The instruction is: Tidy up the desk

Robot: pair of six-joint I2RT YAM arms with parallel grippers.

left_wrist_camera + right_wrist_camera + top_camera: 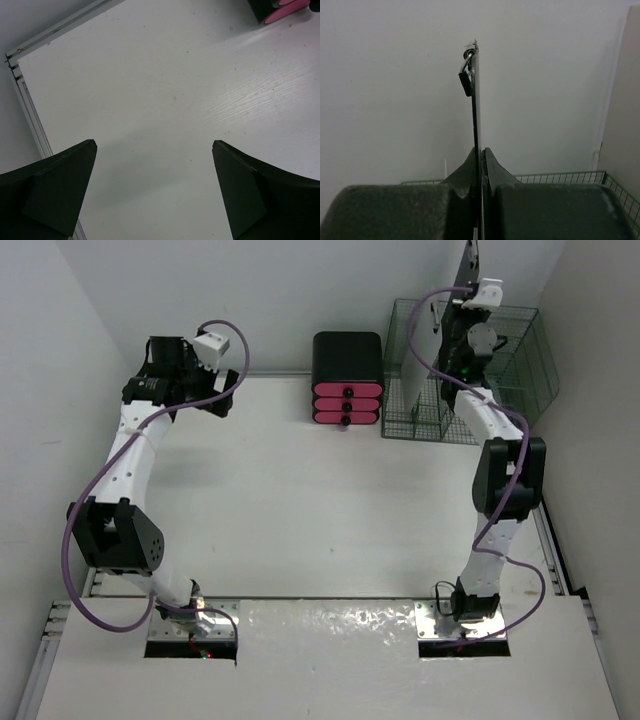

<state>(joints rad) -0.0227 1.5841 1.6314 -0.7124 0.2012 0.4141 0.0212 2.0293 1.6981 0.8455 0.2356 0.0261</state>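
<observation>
The white desk [300,500] is bare under my left gripper [222,390], which hovers near the far left corner. In the left wrist view that gripper [154,145] stands wide open over the desk [175,90] with nothing between its fingers. My right gripper [465,298] is raised above the wire basket [530,370] at the back right. It is shut on a thin black clipboard [470,262], held upright. In the right wrist view the clipboard [476,110] shows edge-on, its metal clip [466,80] at the far end, and the right gripper [482,150] pinches its near edge.
A black-and-pink drawer unit [347,380] stands at the back middle of the desk, its corner visible in the left wrist view [280,10]. A pale flat sheet [420,350] stands upright in the basket's left side. Metal rails [30,110] edge the desk. White walls close in on all sides.
</observation>
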